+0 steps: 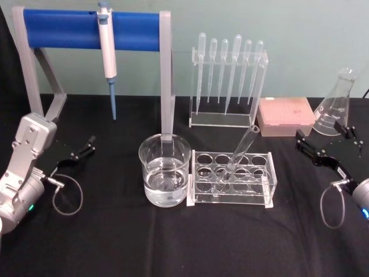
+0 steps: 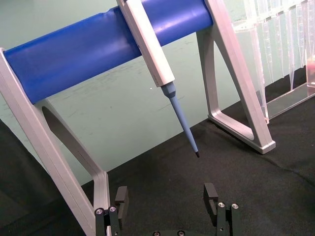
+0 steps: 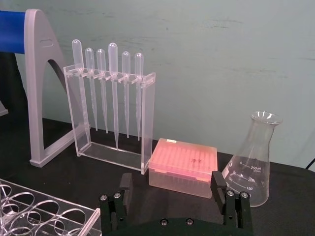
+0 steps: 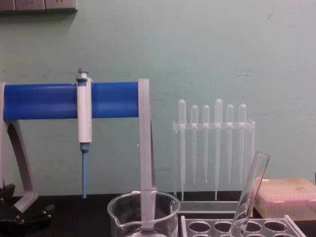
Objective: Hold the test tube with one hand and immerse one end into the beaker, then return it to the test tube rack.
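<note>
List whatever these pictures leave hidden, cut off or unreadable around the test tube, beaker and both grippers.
- Test tube: chest view's bottom edge cuts off its lower end in the rack.
- Beaker: chest view's bottom edge hides its base and liquid level.
- Flask: smaller scale marks too small to read in the right wrist view.
- Left gripper and right gripper: wrist views' bottom edges cut off the finger bases.
</note>
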